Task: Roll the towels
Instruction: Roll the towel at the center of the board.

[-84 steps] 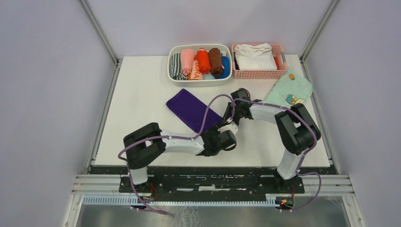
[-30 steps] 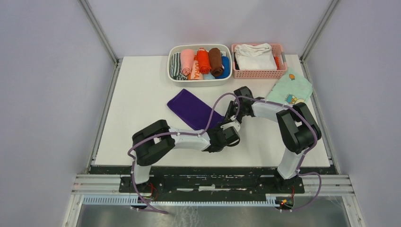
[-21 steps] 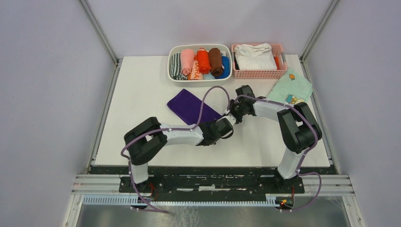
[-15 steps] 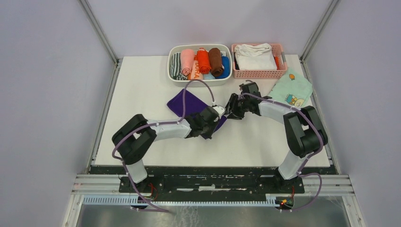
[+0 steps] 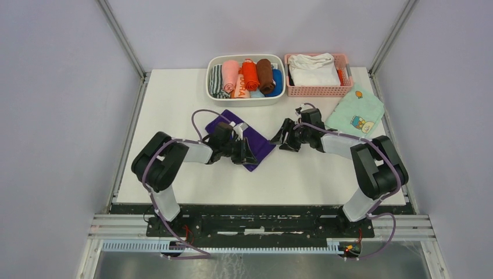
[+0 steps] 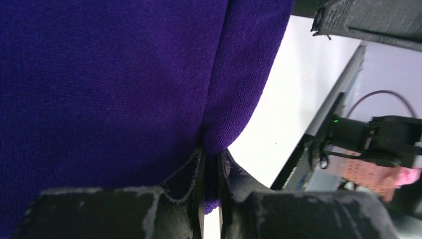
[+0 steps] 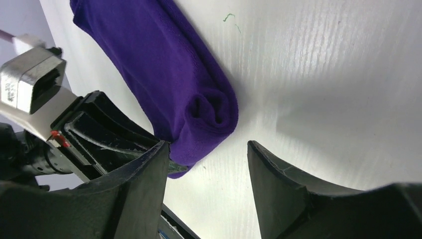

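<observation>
One soft deep purple towel (image 5: 260, 145) lay on the white table (image 5: 192, 172), in front of the white oval bin (image 5: 246, 101) of rolled cloths. Its long axis ran diagonally from far-left to near-right. The near-right end was curled into a short, loose roll, and the right wrist view (image 7: 164, 74) showed the spiral of that roll's open end facing the camera.

The left gripper (image 5: 244, 154) reached in from the left across the towel. Its jaws were clenched on a thin fold of purple cloth at the roll's edge, seen close up in the left wrist view (image 6: 209, 159). The right gripper (image 5: 285, 138) had its jaws spread and grasped nothing. It hovered just beside the roll's right end without touching it, with bare table between its fingers (image 7: 208, 145).

The flat, unrolled length stretched away to the far-left of the roll. The roll would therefore have to travel along that diagonal, away from the right gripper. The left arm was the nearer one and already had the cloth. The right gripper would probably need to move in on the open end to keep the roll even.

A salmon-pink rolled cloth (image 5: 230, 72) sat in the bin, apparently already finished.
</observation>
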Available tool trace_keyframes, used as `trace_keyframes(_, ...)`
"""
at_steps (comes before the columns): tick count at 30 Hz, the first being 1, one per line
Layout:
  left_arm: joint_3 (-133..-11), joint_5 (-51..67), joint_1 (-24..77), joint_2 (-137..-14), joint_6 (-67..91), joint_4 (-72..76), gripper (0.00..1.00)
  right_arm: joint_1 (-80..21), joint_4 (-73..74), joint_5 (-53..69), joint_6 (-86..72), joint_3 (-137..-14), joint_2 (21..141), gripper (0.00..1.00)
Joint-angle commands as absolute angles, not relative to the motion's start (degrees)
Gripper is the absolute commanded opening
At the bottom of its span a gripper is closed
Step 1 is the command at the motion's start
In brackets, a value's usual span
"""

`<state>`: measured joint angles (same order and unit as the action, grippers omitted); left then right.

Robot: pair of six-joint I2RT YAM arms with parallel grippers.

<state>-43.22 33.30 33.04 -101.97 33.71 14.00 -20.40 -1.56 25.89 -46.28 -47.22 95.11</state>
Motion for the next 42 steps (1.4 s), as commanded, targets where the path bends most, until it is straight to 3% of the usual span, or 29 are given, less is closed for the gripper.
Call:
trace_keyframes(1, -40.4, 42.6, 31.2, -105.2, 45.4, 24.4, 0.03, -20.5, -9.1, 27.4, -49.0, -46.4, 96.3, 0.68)
trace_keyframes(10, -38.6, 44.6, 29.2, -108.0, 53.8, 31.6, 0.03, -21.9, -9.8, 25.3, -52.9, -46.7, 100.9, 0.64)
trace_keyframes(18, -38.5, 45.1, 29.0, -108.7, 55.5, 32.2, 0.03, -23.0, 2.1, 19.4, -51.0, -52.0, 101.8, 0.49)
trace_keyframes(24, -39.0, 42.0, 29.2, -105.5, 50.9, 25.3, 0.06, -24.3, 15.4, 14.0, -49.5, -58.7, 101.9, 0.32)
trace_keyframes(29, -40.9, 36.2, 30.4, -100.7, 44.3, 15.4, 0.16, -24.7, 25.4, 11.3, -49.5, -64.6, 103.1, 0.16)
trace_keyframes(33, -43.6, 28.4, 33.5, -96.3, 38.3, 7.4, 0.31, -24.8, 32.7, 10.2, -48.9, -69.5, 104.8, 0.08)
trace_keyframes(38, -46.8, 13.1, 40.3, -90.5, 31.1, 0.4, 0.46, -24.9, 38.0, 8.1, -48.8, -72.7, 106.3, 0.04)
trace_keyframes(42, -47.9, -6.4, 49.4, -86.0, 24.9, -0.6, 0.62, -24.8, 39.7, 8.5, -49.2, -73.6, 107.5, 0.03)
